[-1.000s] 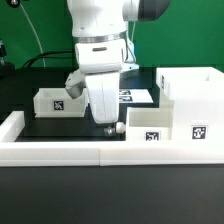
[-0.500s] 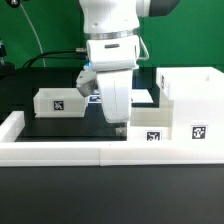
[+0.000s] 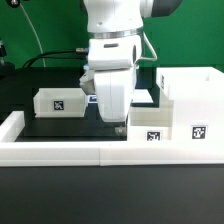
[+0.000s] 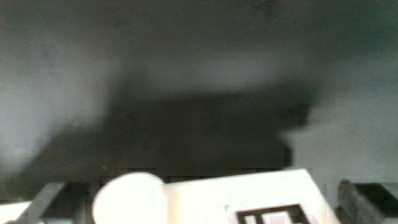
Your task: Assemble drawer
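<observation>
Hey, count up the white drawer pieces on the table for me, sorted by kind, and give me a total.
Casing: 1
Trays: 2, the lone tray at the exterior view's left and the second tray right by the casing
Total: 3

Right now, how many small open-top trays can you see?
2. The left tray sits alone at the exterior view's left; the second tray is beside the casing, by the end effector. The arm could hide another.
</observation>
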Action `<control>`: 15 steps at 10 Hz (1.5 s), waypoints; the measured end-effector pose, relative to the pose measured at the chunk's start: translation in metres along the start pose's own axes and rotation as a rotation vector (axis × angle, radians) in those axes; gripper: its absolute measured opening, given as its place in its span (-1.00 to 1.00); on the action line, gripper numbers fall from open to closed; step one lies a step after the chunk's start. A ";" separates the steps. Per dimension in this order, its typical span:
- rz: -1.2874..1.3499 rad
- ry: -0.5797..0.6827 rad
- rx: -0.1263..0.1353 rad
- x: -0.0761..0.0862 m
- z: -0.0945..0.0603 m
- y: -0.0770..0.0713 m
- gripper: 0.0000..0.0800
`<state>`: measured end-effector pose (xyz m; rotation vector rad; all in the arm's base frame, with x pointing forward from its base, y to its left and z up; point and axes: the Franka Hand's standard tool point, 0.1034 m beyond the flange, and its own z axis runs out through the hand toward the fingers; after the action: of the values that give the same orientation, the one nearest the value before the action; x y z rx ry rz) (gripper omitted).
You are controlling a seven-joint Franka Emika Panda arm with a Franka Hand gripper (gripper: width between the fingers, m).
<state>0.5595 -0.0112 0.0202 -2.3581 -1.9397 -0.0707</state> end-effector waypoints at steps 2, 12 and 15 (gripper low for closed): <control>0.022 -0.001 -0.005 0.000 0.000 0.000 0.62; -0.152 -0.036 0.019 0.001 0.004 0.001 0.62; -0.150 -0.036 0.019 0.000 0.004 0.001 0.62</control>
<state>0.5608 -0.0115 0.0163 -2.2133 -2.1209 -0.0199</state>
